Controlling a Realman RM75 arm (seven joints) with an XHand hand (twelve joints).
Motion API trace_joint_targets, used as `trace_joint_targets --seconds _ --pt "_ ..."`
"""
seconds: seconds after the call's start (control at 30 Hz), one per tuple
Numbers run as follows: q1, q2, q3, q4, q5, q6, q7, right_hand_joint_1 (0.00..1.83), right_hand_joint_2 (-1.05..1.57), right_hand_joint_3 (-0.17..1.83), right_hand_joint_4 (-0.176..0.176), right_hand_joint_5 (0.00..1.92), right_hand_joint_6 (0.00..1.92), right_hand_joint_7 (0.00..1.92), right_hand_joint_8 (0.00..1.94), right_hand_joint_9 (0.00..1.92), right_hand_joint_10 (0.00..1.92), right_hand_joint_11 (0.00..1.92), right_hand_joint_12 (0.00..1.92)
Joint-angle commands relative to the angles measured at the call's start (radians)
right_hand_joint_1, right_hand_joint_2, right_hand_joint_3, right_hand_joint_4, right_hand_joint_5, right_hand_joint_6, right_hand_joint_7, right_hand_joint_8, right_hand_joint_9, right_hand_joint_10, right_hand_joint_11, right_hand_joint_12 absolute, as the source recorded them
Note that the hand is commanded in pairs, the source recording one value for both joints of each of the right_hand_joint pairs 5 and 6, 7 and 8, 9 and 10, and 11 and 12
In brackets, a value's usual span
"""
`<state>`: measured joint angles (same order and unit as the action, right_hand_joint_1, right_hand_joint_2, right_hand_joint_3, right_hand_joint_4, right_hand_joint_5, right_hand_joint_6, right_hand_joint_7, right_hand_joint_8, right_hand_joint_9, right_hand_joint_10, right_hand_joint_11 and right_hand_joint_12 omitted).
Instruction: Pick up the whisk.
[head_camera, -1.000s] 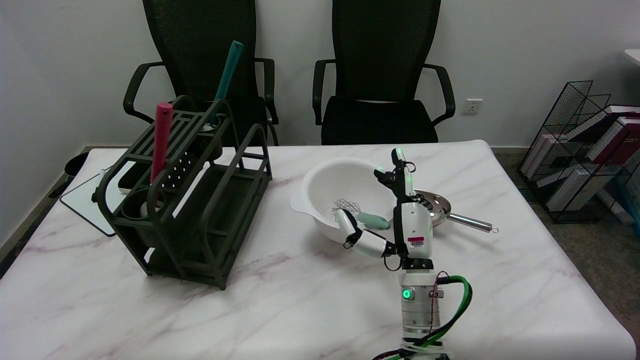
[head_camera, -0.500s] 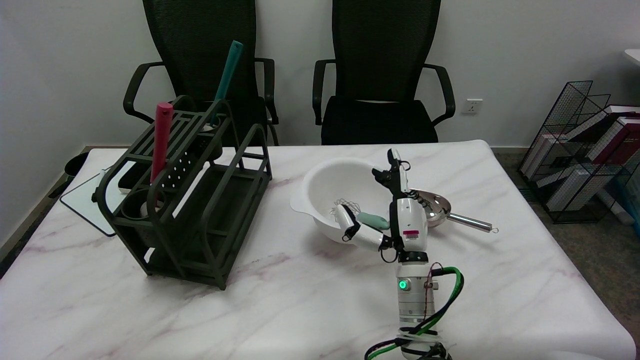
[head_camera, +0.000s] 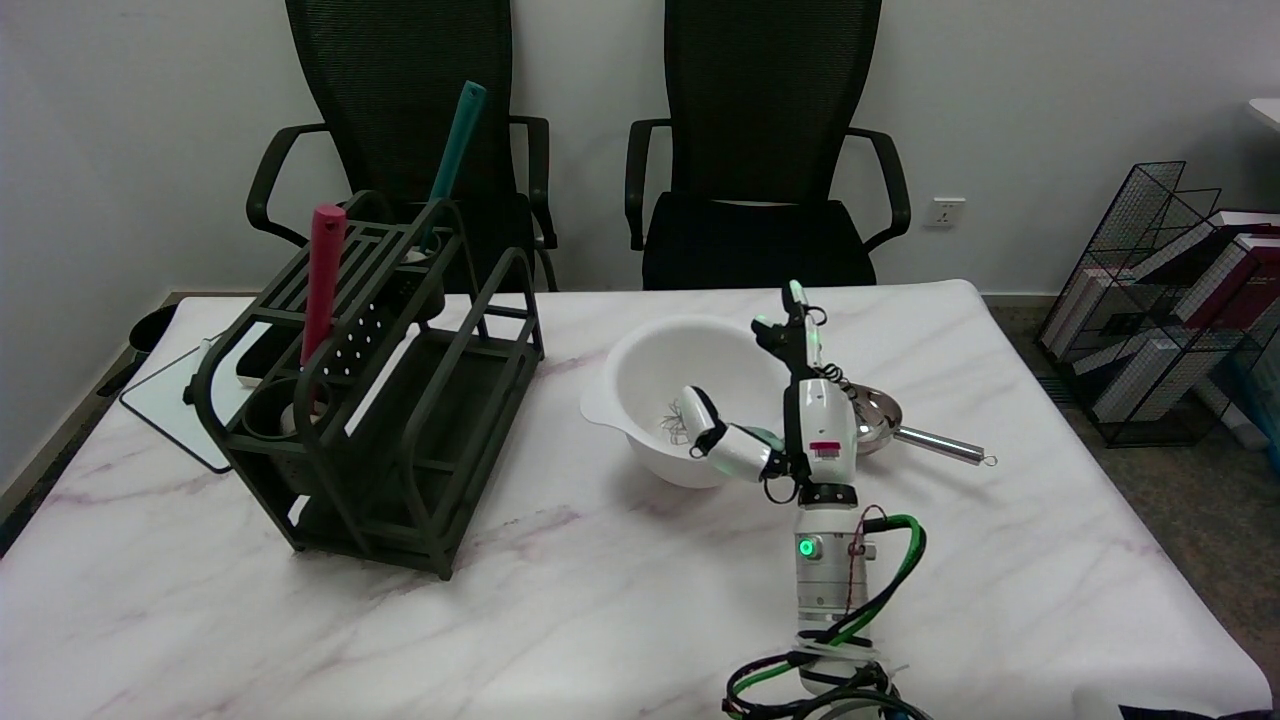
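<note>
Evenly and brightly lit from overhead, with soft, diffuse light and no hard-edged shadows. Faint grey shadow under the dark rack and beneath the white bowl on the pale marbled surface. Mild sheen on the metal pan, brightest along its handle. Slight overexposure on the bowl's inner wall, washing out the thin wires of the whisk. Small green indicator glowing on the arm, with greenish tints at the fingers. Sharp enough through the middle; some softness and compression noise in the chair mesh and the wire basket. No evident motion blur; little bending at the edges.
</note>
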<state>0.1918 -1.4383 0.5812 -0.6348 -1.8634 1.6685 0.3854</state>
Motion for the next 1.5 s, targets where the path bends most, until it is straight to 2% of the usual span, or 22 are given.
trace_joint_targets --seconds 0.03,0.8,1.37,1.5 --pt "0.049 0.002 0.003 0.011 0.015 -0.008 0.025 0.67 0.57 0.71 0.0 0.0 0.0 0.44 0.44 0.48 0.48 0.46 0.46" --pt "0.12 0.004 0.003 0.003 0.036 -0.027 0.098 0.65 0.7 0.66 0.0 0.0 0.0 0.42 0.42 0.47 0.47 0.43 0.43" --pt "0.175 0.006 0.003 0.004 0.054 -0.144 0.187 0.65 0.79 0.68 0.0 0.0 0.0 0.4 0.4 0.47 0.47 0.41 0.41" --pt "0.196 0.025 -0.006 0.014 0.109 -0.17 0.235 0.65 0.8 0.68 0.0 0.0 0.0 0.4 0.4 0.47 0.47 0.4 0.4"
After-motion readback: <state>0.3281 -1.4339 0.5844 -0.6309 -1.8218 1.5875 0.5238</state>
